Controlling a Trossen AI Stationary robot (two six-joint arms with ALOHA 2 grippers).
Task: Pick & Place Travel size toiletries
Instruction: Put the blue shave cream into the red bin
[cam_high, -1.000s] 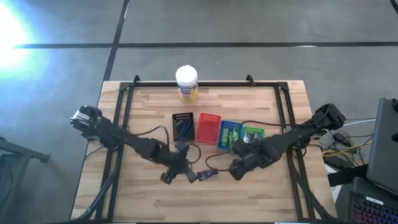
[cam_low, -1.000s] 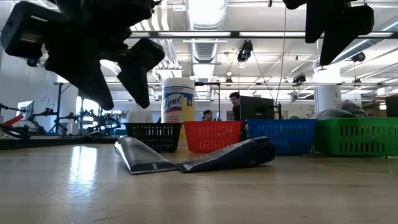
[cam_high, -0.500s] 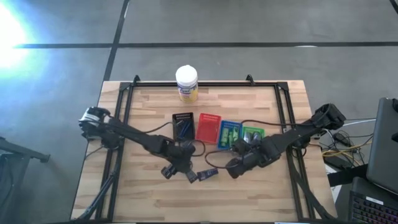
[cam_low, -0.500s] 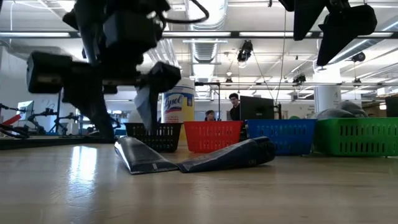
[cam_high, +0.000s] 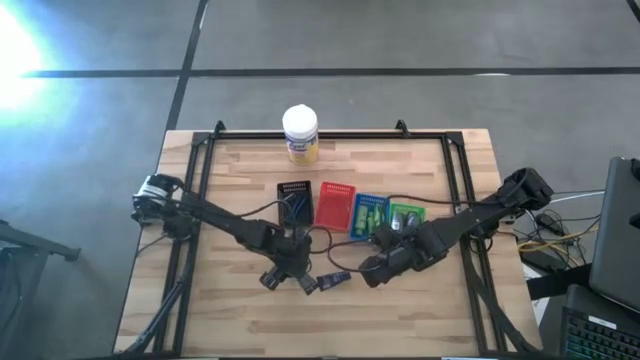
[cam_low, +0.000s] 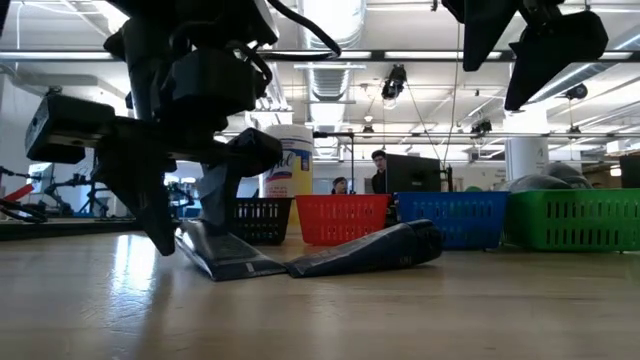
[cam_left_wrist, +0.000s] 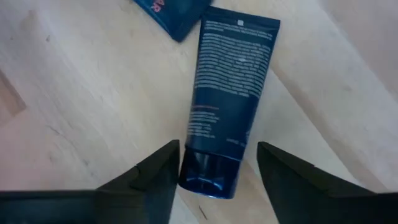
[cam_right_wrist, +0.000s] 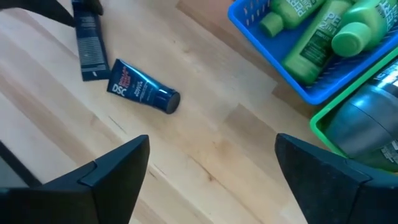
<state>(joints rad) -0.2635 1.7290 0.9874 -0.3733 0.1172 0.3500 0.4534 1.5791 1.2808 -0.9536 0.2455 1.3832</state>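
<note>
Two dark navy tubes lie flat on the wood near the table's front. One (cam_left_wrist: 227, 106) lies with its cap end (cam_left_wrist: 210, 174) between the fingers of my left gripper (cam_left_wrist: 217, 180), which points steeply down, low over the table, and is open. In the low view that gripper (cam_low: 190, 225) straddles the tube (cam_low: 225, 255). The other tube (cam_right_wrist: 143, 89) lies beside it, toward the right. My right gripper (cam_right_wrist: 211, 140) hangs open well above the table (cam_high: 372, 272), right of both tubes, with nothing between its fingers.
A row of small trays stands behind the tubes: black (cam_high: 295, 203), red (cam_high: 335, 205), blue (cam_high: 369, 213) with green tubes (cam_right_wrist: 311, 31), and green (cam_high: 406, 214) with grey bottles (cam_right_wrist: 367, 124). A white-capped yellow jar (cam_high: 300, 135) stands at the far edge. People sit in the room beyond.
My left gripper has come down toward the table and a little toward the far side, rolling as it went, until its fingers stand around the tube's cap end. My right gripper has rolled slightly in place. Both tubes lie where they were.
</note>
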